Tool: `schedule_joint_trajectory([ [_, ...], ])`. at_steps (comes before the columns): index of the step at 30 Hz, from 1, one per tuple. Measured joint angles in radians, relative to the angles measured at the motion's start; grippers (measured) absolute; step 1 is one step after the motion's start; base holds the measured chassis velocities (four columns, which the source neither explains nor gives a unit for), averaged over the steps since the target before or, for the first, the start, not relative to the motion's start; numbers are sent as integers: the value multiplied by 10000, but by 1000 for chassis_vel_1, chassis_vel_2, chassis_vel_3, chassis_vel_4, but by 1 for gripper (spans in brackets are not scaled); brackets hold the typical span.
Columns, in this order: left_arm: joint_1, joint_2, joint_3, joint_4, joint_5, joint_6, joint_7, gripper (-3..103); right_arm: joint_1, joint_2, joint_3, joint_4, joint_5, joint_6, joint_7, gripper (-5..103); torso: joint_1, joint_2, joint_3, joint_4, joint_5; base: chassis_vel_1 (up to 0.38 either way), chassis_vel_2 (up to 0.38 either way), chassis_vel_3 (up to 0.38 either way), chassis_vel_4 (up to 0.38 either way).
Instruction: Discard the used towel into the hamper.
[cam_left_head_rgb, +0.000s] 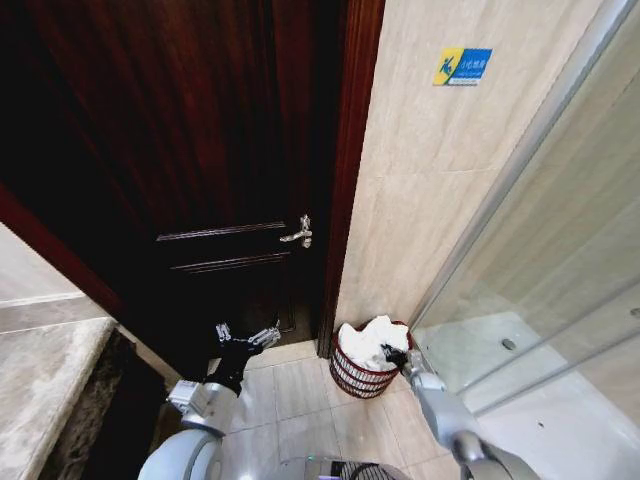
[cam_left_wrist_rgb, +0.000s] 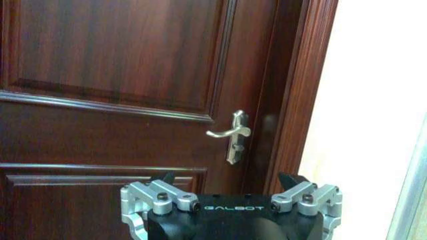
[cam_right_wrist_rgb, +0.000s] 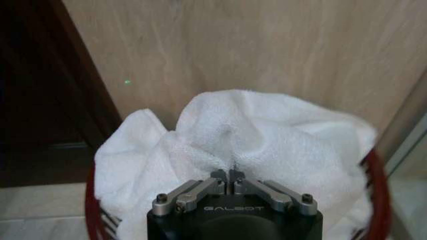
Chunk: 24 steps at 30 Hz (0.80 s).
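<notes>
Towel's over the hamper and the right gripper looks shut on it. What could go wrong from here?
1. The right gripper is shut on the towel; lifting before opening could drag it back out.
2. The towel bulges above the hamper rim and may slide over the edge.
3. The hamper sits tight against the wall; a push could tip it.

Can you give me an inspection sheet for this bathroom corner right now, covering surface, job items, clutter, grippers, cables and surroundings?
Surface: pale tiled floor, bare around the basket.
Job's things: hamper, a reddish-brown wire basket, stands on the floor in the corner by the door frame; white towel is bunched inside and rises above the rim.
Clutter: nothing seen.
Grippers: right gripper is at the hamper, fingers pinched shut on a towel fold; left gripper is open, holds nothing and faces the door.
Cables: nothing seen.
Surroundings: dark wooden door with a silver lever handle; beige wall with a blue sign; glass shower screen on the right.
</notes>
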Motion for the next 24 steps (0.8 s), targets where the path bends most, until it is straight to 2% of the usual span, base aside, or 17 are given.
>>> schedule_joint_trajectory([
  [10,0,0,0,-1,0,0,0,100,175,327,225,-863,-91,-524,119,1,0,0,-1,0,0,0,0,0,0],
  [13,0,0,0,0,0,0,0,100,38,267,213,-703,1,-750,257,1,0,0,-1,2,2,0,0,0,0],
  [15,0,0,0,-1,0,0,0,100,-410,79,79,60,550,-1013,243,-2,0,0,-1,2,4,0,0,0,0],
  [16,0,0,0,-1,0,0,0,100,-552,8,46,281,667,-1003,127,3,0,0,-1,2,0,0,0,0,0],
  [17,0,1,0,0,0,0,0,100,-998,-237,0,885,903,-582,-528,8,-1,0,-1,-2,2,0,0,0,0],
  [18,0,1,0,0,0,0,0,100,-998,-237,0,885,903,-582,-528,8,-1,0,-1,-2,2,0,0,0,0],
  [19,0,0,0,0,0,0,0,100,-1129,-301,-18,1084,954,-461,-649,14,-1,0,-1,-1,2,0,0,0,0],
  [20,0,1,0,0,0,0,0,100,-1404,-423,-59,1548,1058,-295,-758,14,-1,0,-2,-1,5,0,0,0,0],
  [21,0,0,0,0,0,0,0,100,-2058,-718,-196,2728,1365,-171,-783,25,-2,0,-2,-1,0,0,0,0,0],
  [24,0,0,0,-1,0,0,0,100,-2568,-988,-303,3740,1597,-196,-749,30,-2,0,-2,-3,-1,0,0,0,0],
])
